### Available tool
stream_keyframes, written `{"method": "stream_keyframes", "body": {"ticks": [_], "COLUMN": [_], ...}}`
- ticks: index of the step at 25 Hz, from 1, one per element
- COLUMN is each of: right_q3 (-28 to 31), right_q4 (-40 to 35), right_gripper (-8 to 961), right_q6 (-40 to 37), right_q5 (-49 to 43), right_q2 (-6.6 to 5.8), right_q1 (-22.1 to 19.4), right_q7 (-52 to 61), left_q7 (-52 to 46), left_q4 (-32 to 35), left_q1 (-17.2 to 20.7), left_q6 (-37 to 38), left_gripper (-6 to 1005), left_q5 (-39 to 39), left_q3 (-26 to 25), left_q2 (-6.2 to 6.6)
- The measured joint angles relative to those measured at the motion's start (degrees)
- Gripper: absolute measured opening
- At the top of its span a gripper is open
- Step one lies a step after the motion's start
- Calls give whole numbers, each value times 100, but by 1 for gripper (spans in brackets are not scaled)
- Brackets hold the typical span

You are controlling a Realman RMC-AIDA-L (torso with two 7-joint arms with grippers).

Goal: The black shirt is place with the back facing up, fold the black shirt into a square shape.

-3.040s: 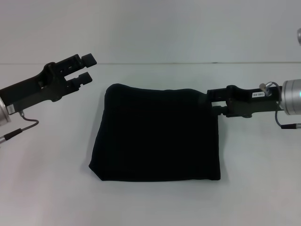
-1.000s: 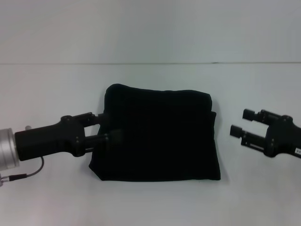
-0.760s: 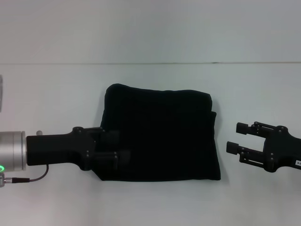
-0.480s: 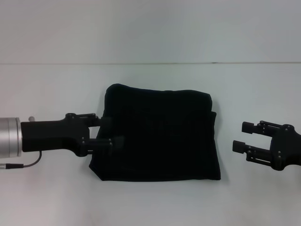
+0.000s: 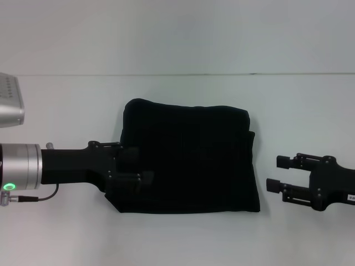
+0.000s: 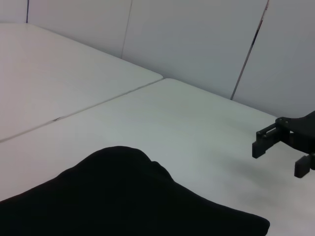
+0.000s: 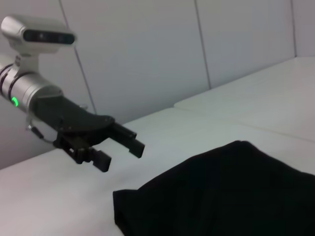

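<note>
Head view: your black shirt (image 5: pixel 188 158) lies folded into a rough square mid-table (image 5: pixel 177 238). Left gripper (image 5: pixel 136 164) is over the shirt's left edge, fingers spread; can't tell if it touches. Right gripper (image 5: pixel 277 173) sits clear of the right edge, fingers apart, empty. Left wrist view: shirt in front, right gripper beyond. Right wrist view: left gripper parted above the shirt's far edge.

- Head view looks forward and down over the white table (image 5: pixel 183 238)
- Left wrist view sits low, close above the black shirt (image 6: pixel 123 201), facing the right gripper (image 6: pixel 278 150)
- Right wrist view faces the left gripper (image 7: pixel 118 147); all share the shirt
</note>
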Motion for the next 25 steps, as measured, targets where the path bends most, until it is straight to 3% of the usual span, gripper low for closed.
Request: {"method": "stream_keyframes", "body": {"ticks": [6, 25], "right_q3": [0, 6], "right_q4": [3, 2], "right_gripper": [699, 699], "right_q6": [-48, -155], "right_q5": [-144, -148], "right_q2": [49, 50], "right_q1": [54, 34], "right_q7": [0, -6], "left_q7": [-2, -3], "left_q4": [-29, -22], "left_q1": [24, 35], "left_q6": [-86, -98], "left_gripper": [763, 763], "left_q5": [9, 130], "left_q3": [117, 116], "left_q2": [3, -1]}}
